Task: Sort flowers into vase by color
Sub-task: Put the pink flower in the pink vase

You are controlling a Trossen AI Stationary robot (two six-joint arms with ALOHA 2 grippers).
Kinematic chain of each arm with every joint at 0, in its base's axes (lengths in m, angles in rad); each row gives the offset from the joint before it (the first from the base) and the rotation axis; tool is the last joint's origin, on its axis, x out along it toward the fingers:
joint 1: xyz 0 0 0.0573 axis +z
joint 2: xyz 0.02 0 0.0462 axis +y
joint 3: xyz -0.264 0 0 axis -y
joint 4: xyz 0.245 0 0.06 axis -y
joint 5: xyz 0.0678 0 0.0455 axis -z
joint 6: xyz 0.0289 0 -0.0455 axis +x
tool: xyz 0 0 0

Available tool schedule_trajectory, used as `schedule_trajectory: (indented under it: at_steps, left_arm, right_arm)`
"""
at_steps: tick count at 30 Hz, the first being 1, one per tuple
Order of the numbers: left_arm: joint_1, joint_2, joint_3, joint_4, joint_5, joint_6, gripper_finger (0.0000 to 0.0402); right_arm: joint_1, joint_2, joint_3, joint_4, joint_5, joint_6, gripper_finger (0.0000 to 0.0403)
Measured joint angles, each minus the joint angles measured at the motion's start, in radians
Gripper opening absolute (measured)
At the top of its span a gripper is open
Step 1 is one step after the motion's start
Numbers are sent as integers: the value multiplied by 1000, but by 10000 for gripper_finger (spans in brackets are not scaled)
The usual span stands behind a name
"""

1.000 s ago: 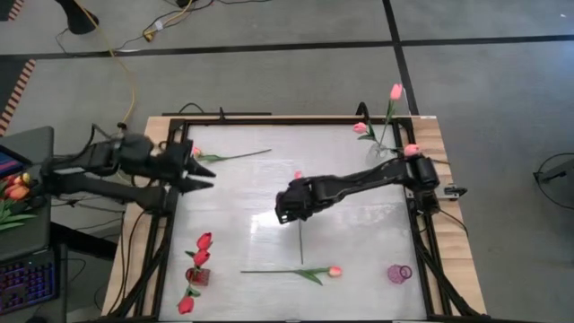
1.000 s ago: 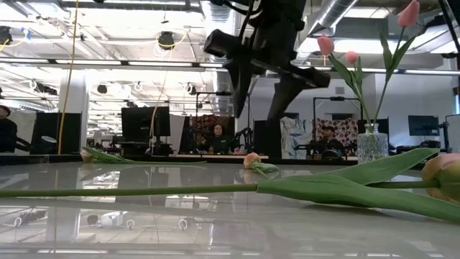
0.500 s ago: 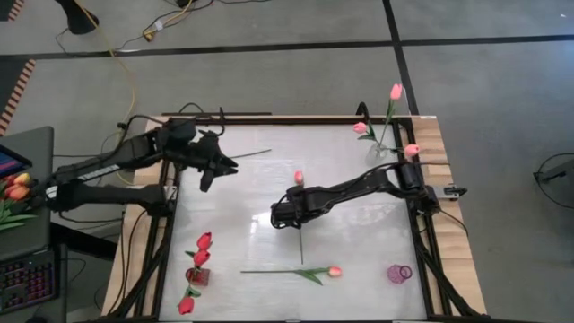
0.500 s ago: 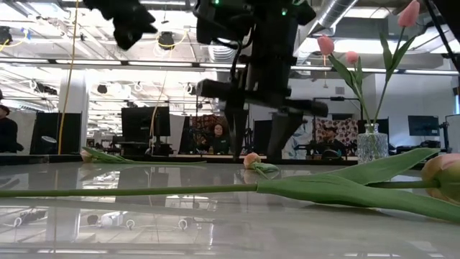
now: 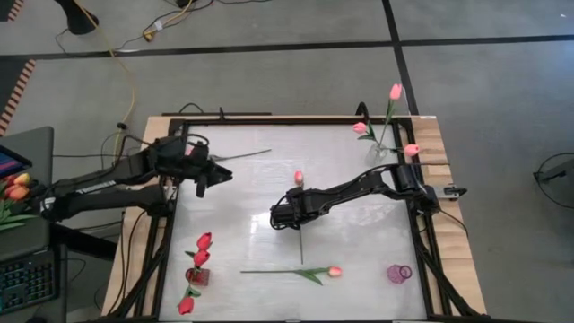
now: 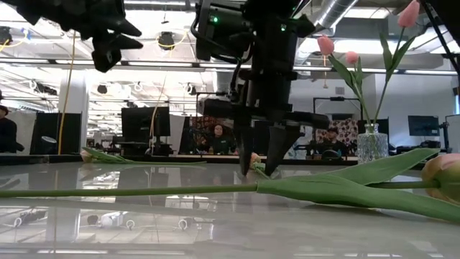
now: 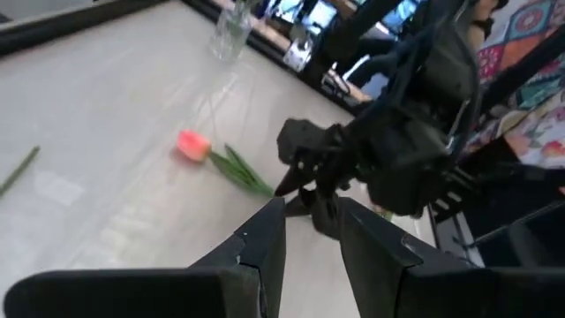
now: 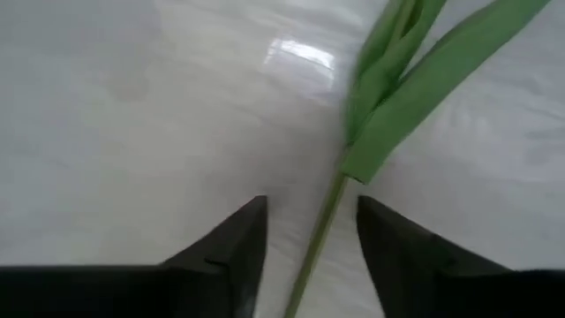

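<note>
Down at the table, the open right pincer (image 8: 305, 234) straddles a pink tulip's (image 5: 299, 178) thin green stem (image 8: 315, 234).

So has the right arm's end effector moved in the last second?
Yes. The right end effector has dropped toward the white tabletop, its open tips straddling a thin green tulip stem.

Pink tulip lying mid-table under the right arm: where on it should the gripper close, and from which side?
Grip the bare stem just below the leaves, coming straight down from above. The pink tulip lies flat on the table, so only a top approach fits. The stem is thin and straight there; the right gripper is open with a finger on each side of it.
</note>
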Motion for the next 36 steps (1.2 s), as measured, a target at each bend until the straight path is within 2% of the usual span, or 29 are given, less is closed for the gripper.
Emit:
schedule_trajectory:
  at_steps: [7,9,16,20,27,36]
  left_arm:
    - [-23,-57,0,-12,-40,-9,92]
    - [-25,-59,0,-11,-47,-8,92]
    - [-25,-57,0,-13,-53,1,92]
    - [-25,-59,0,-13,-53,11,92]
    - [-25,-58,0,-12,-73,22,92]
    - [-25,-57,0,1,-117,35,92]
  right_arm:
    - [11,-5,-1,-19,8,-7,48]
    - [11,-11,-1,-22,8,-24,18]
    - [19,-49,36,-10,28,-26,30]
    - [38,-130,45,-6,131,-27,14]
    - [115,-317,46,-85,360,-51,15]
    - [339,-497,46,-258,558,-208,16]
